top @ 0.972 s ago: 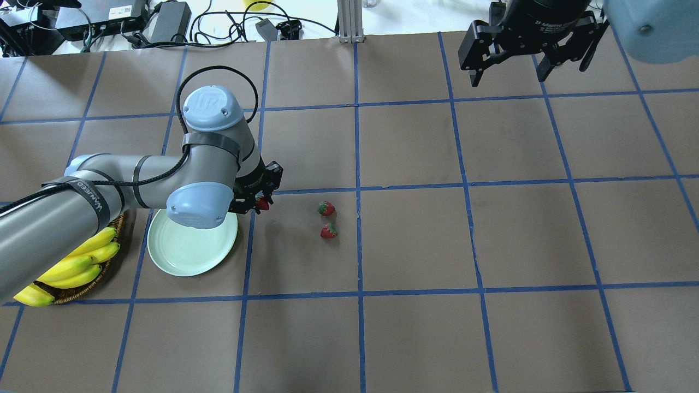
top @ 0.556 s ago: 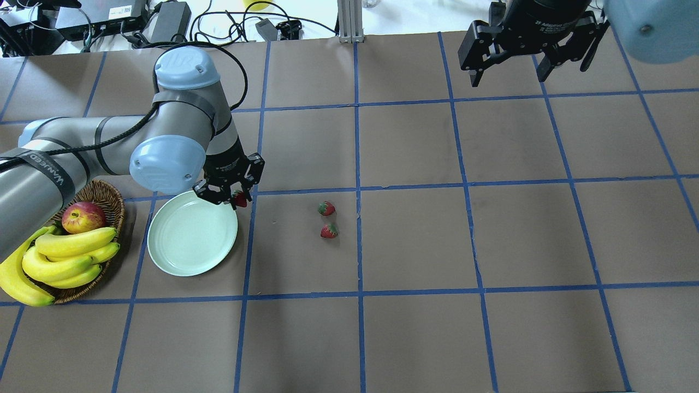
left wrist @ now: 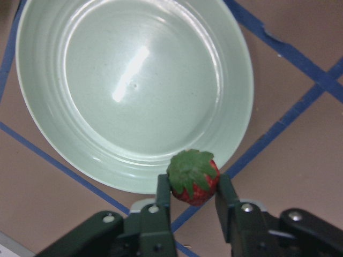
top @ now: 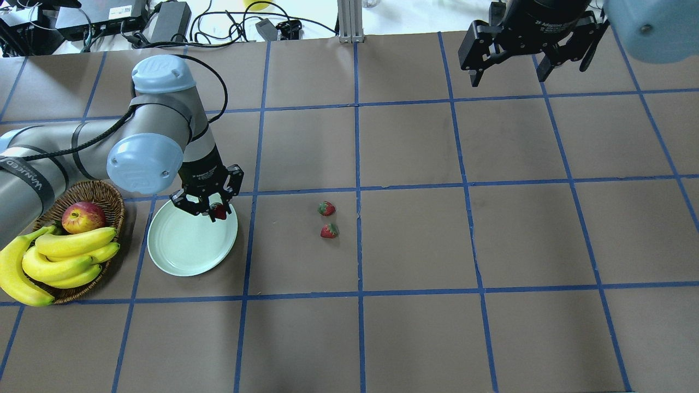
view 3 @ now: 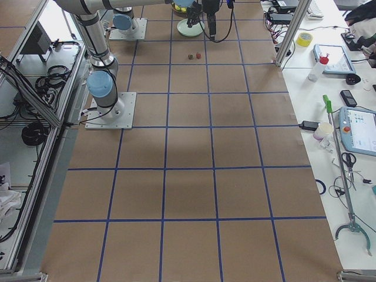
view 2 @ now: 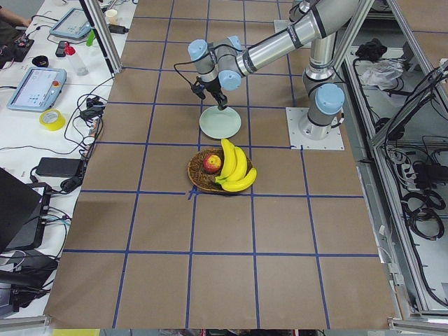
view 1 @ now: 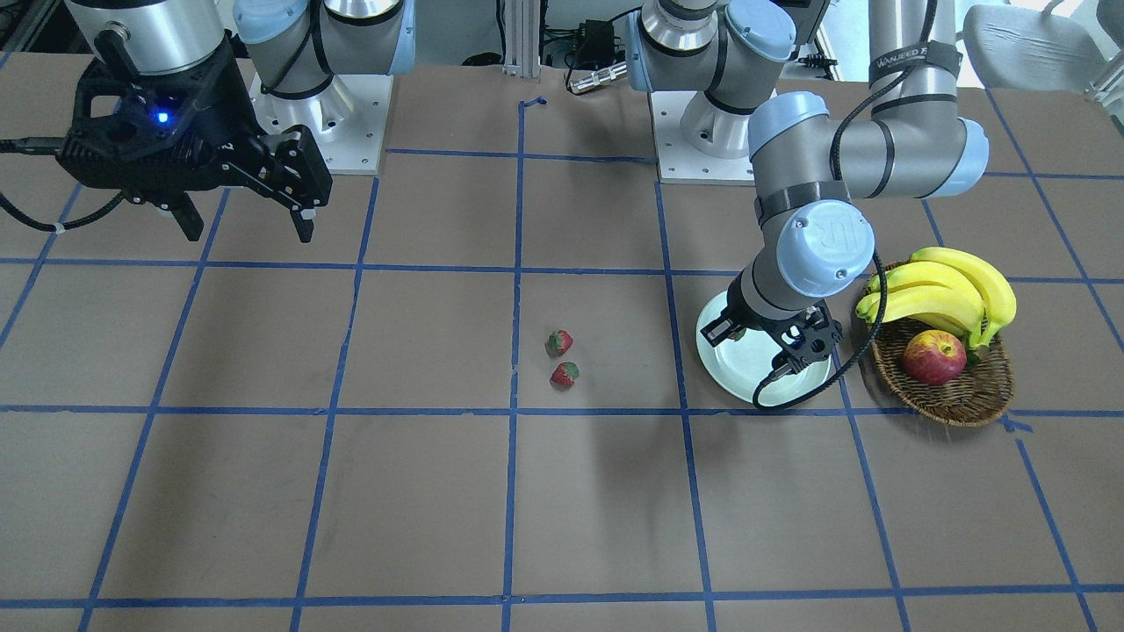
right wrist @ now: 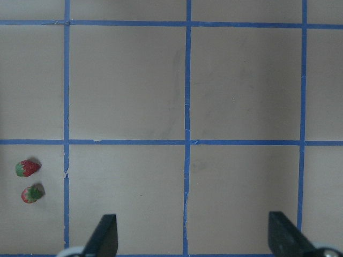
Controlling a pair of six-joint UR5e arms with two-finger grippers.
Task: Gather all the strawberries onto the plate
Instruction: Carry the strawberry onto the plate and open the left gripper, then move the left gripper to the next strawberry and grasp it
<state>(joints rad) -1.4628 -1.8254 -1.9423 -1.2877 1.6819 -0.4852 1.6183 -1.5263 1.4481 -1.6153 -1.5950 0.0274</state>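
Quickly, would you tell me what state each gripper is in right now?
Left gripper: closed, holding a strawberry.
Right gripper: open, holding nothing.

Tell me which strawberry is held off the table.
The strawberry pinched in the left gripper over the plate rim; the other two strawberries lie loose on the table.

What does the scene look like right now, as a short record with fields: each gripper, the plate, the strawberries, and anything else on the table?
Left gripper: shut on a strawberry, held over the plate's rim
Right gripper: open, empty, raised over bare table
Plate: pale green, nothing in it
Loose strawberries: two, close together on the table, apart from the plate
Basket: wicker, beside the plate, holding an apple and bananas
Progress: no berry on the plate yet
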